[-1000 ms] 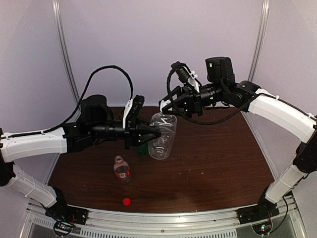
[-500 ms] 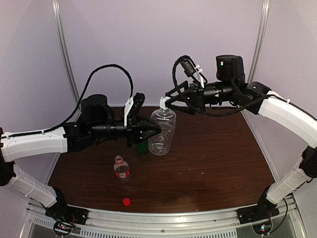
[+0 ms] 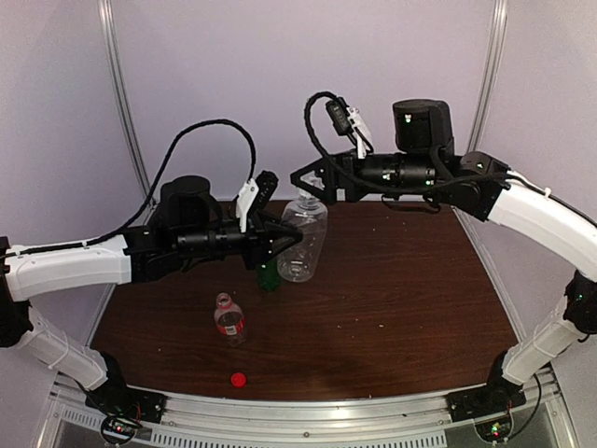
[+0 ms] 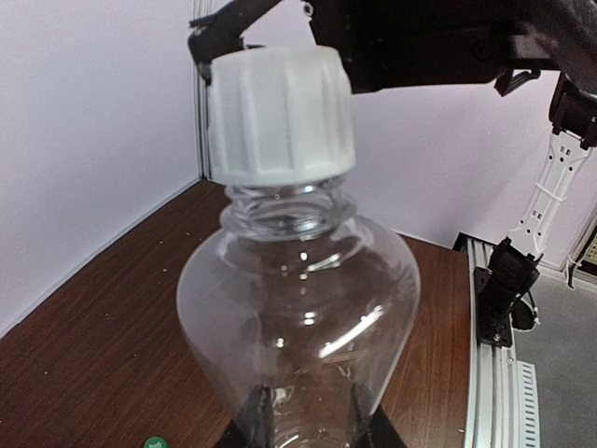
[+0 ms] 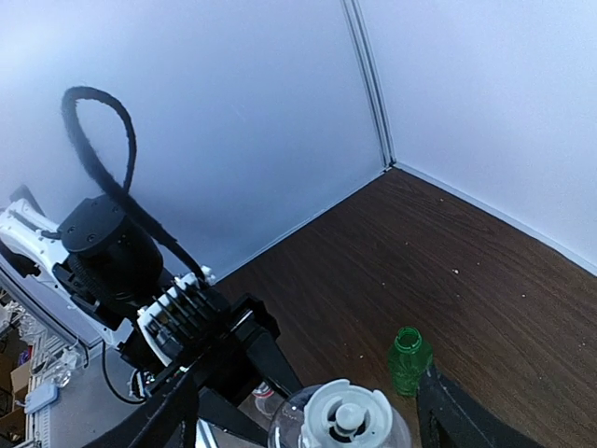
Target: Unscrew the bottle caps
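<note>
White cap (image 5: 350,420) stands upright between the spread fingers (image 5: 450,420) of my right hand (image 5: 308,415) while my left hand (image 3: 280,245) clamps the bottle (image 4: 298,308).

Of the 3 bottles, the large clear ribbed bottle (image 3: 303,241) is lifted in the air, neck up and slightly tilted, with the white cap (image 4: 280,112) sitting on its neck. Just beside its base, to the left, stands the slim green bottle (image 3: 270,277) with an open neck. Nearer the arm bases and further left of the large bottle stands the short red-labelled bottle (image 3: 229,319), and nearer still lies the red cap (image 3: 239,379).
</note>
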You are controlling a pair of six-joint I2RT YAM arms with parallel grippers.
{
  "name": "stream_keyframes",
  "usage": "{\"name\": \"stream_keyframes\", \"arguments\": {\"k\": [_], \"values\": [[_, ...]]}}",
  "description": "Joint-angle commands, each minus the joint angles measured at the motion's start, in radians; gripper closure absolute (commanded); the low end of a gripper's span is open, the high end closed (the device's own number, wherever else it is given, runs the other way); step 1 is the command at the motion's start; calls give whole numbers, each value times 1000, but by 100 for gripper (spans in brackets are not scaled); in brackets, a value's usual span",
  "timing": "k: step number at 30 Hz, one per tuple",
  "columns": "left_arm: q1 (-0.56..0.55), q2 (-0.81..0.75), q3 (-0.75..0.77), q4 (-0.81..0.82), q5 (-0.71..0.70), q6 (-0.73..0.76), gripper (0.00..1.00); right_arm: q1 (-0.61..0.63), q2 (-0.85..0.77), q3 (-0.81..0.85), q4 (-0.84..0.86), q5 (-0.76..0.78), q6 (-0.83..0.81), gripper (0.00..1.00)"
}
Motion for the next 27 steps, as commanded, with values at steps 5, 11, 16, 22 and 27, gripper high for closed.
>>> {"name": "stream_keyframes", "arguments": {"k": [5, 11, 16, 22, 27], "values": [[6, 0, 38, 23, -58, -3, 96, 26, 47, 30, -40, 155, 36, 28], [6, 3, 38, 22, -63, 0, 97, 27, 48, 21, -23, 134, 31, 54], [6, -2, 33, 24, -66, 0, 97, 27, 34, -6, 8, 109, 23, 76], [6, -10, 27, 28, -46, 3, 97, 21, 10, -47, 50, 51, -50, 88], [6, -29, 14, 37, 25, 17, 97, -21, 2, -59, 63, -169, -173, 92]]}}
